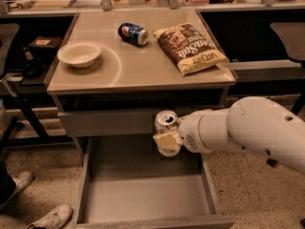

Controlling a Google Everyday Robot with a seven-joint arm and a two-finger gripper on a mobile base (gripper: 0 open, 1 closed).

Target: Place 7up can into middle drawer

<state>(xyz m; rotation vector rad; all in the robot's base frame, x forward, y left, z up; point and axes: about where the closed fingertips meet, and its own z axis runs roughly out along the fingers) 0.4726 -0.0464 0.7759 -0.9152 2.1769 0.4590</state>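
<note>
Over the back of the open middle drawer (143,194), in the one camera view, you have the gripper (167,139) reaching in from the right, its fingers clamped on the 7up can (166,120). The can stands upright in the grip, pull-tab top showing, just in front of the closed drawer front (107,123) and clear above the drawer's grey floor, not touching it.

You look to be mid-carry: the can is off the cabinet top (143,73), and only the lowering and release remain. Your next move calls for bringing the can straight down between the low side walls, keeping it upright, and parting the fingers only once its base rests on the floor. Up on the cabinet top, the dark blue can (132,33), chip bag (190,46) and bowl (79,54) sit well apart from your path.
</note>
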